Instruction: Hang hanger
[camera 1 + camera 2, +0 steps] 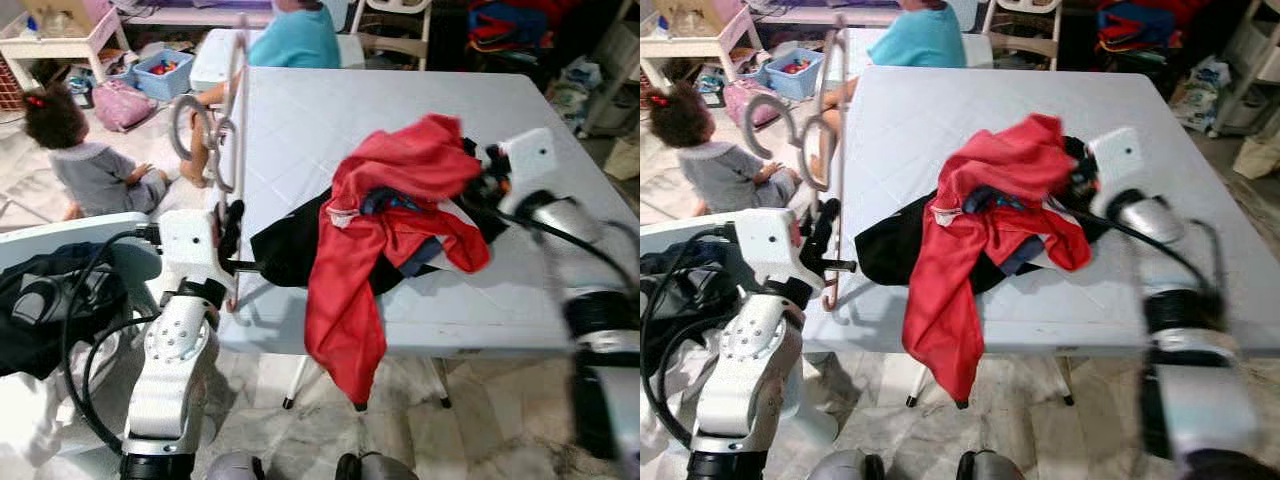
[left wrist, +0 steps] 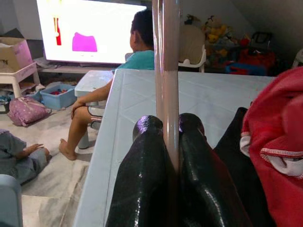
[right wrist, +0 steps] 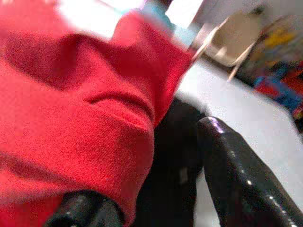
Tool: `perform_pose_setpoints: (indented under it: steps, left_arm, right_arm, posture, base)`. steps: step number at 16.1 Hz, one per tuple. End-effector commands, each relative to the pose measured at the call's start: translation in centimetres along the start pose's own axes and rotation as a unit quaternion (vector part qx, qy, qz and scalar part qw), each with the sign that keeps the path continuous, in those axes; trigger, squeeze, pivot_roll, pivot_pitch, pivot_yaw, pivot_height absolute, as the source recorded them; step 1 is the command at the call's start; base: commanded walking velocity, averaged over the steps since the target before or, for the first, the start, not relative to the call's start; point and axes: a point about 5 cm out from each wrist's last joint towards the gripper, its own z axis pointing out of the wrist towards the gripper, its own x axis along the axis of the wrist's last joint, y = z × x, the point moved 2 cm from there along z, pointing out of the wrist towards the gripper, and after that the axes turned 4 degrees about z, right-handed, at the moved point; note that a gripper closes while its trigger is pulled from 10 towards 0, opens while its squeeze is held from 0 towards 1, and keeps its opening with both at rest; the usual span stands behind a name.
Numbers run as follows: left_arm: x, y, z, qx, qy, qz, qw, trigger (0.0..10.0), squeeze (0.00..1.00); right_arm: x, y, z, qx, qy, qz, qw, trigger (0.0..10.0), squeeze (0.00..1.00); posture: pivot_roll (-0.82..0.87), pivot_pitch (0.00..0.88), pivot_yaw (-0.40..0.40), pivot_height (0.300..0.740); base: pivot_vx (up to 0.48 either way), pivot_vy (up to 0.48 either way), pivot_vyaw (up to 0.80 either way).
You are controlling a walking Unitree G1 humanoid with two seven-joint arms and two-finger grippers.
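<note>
Left wrist view: left claw (image 2: 171,142) pinches upright hanger (image 2: 166,71).

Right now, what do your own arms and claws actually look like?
Each arm is silvery-white metal in rounded segments. The left arm has a dotted round joint cover and looping black cables. The right arm has black bands at its joints and a black cable. Each ends in a white housing; the left gripper and right gripper have long, glossy black fingers.

Red garment (image 1: 400,215) perhaps hides the right gripper's (image 1: 480,185) fingertips.
</note>
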Motion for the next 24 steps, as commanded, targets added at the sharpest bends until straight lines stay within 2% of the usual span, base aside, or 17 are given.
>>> perform_pose_setpoints:
  steps: [1,2,3,4,5,6,7,8,10,12,13,15,17,18,20,23,24]
  left_arm:
    - [-1.1,0.1,-0.1,-0.004,-0.027,-0.002,1.0,10.0,0.0]
    - [-1.1,0.0,-0.1,-0.005,-0.027,-0.002,1.0,10.0,0.0]
    - [-1.1,0.0,-0.1,-0.005,-0.028,-0.002,1.0,10.0,0.0]
    - [-1.2,0.0,-0.2,-0.006,-0.029,-0.002,1.0,10.0,0.0]
    - [-1.2,0.0,-0.2,-0.006,-0.03,-0.002,1.0,10.0,0.0]
    - [-1.3,0.1,-0.2,-0.012,-0.032,-0.001,0.999,10.0,0.0]
    - [-1.3,0.2,-0.2,-0.016,-0.033,-0.001,0.999,10.0,0.0]
    - [-1.3,0.2,-0.2,-0.016,-0.032,-0.001,0.999,10.0,0.0]
    - [-1.2,0.1,0.0,-0.019,-0.031,0.0,0.999,10.0,0.0]
    - [-1.1,0.0,0.1,-0.019,-0.031,0.001,0.999,10.0,0.0]
    - [-1.2,0.0,0.1,-0.019,-0.031,0.001,0.999,10.0,0.0]
    - [-1.2,0.0,0.0,-0.021,-0.033,0.002,0.999,10.0,0.0]
    - [-1.2,0.1,0.2,-0.022,-0.031,0.0,0.999,10.0,0.0]
    - [-1.1,0.2,0.3,-0.023,-0.03,-0.001,0.999,10.0,0.0]
    - [-1.1,0.3,0.2,-0.024,-0.03,-0.002,0.999,10.0,0.0]
    - [-1.2,0.3,0.1,-0.022,-0.031,-0.002,0.999,10.0,0.0]
    - [-1.2,0.3,0.2,-0.022,-0.03,-0.003,0.999,10.0,0.0]
  right_arm:
    - [-1.7,-0.7,-0.6,0.054,-0.056,-0.026,0.997,10.0,1.0]
    - [-2.5,-0.7,-1.3,0.084,-0.084,-0.052,0.992,10.0,1.0]
    - [-2.8,-1.2,-2.5,0.162,-0.105,-0.071,0.979,10.0,1.0]
    - [-2.8,-1.6,-3.2,0.205,-0.113,-0.072,0.97,10.0,1.0]
    - [-2.8,-1.7,-3.4,0.216,-0.115,-0.073,0.967,10.0,1.0]
    - [-3.0,-2.4,-4.5,0.274,-0.125,-0.076,0.95,10.0,1.0]
    - [-3.0,-3.0,-5.0,0.307,-0.13,-0.064,0.941,10.0,1.0]
    - [-3.0,-3.2,-5.1,0.318,-0.131,-0.059,0.937,10.0,1.0]
    - [-2.3,-4.8,-5.9,0.372,-0.107,-0.008,0.922,10.0,1.0]
    - [-0.4,-5.7,-6.0,0.391,-0.052,0.058,0.917,10.0,1.0]
    - [0.0,-5.9,-6.1,0.395,-0.04,0.076,0.915,10.0,1.0]
    - [0.6,-7.2,-6.7,0.429,-0.019,0.133,0.893,10.0,1.0]
    - [-0.2,-9.4,-6.8,0.446,-0.032,0.159,0.88,10.0,1.0]
    - [-0.2,-11.2,-7.1,0.471,-0.028,0.194,0.86,10.0,1.0]
    - [-0.7,-13.8,-7.3,0.494,-0.034,0.225,0.839,10.0,1.0]
    - [-1.5,-17.2,-6.9,0.504,-0.049,0.251,0.825,10.0,1.0]
    - [-1.6,-18.0,-6.6,0.503,-0.051,0.251,0.826,10.0,1.0]
  posture:
    - [0.0,0.081,-0.019,0.74]
    - [0.0,0.079,-0.022,0.74]
    - [0.0,0.079,-0.02,0.74]
    - [0.0,0.078,-0.02,0.74]
    - [0.0,0.078,-0.02,0.74]
    - [0.01,0.076,-0.016,0.74]
    - [0.01,0.073,-0.013,0.74]
    - [0.01,0.073,-0.013,0.74]
    - [0.01,0.07,-0.011,0.74]
    - [0.01,0.067,-0.011,0.74]
    - [0.01,0.067,-0.011,0.74]
    - [0.01,0.065,-0.01,0.74]
    - [0.01,0.063,-0.009,0.74]
    - [0.01,0.063,-0.01,0.74]
    - [0.01,0.063,-0.01,0.74]
    - [0.01,0.064,-0.014,0.74]
    - [0.02,0.064,-0.017,0.74]
  base:
    - [0.0,0.0,0.0]
    - [0.0,0.0,0.0]
    - [0.0,0.0,0.0]
    - [0.0,0.0,0.0]
    - [0.0,0.0,0.0]
    - [0.0,0.0,0.0]
    - [0.0,0.0,0.0]
    - [0.0,0.0,0.0]
    - [0.0,0.0,0.0]
    - [0.0,0.0,0.0]
    - [0.0,0.0,0.0]
    - [0.0,0.0,0.0]
    - [0.0,0.0,0.0]
    - [0.0,0.0,0.0]
    - [0.0,0.0,0.0]
    - [0.0,0.0,0.0]
    - [0.0,0.0,0.0]
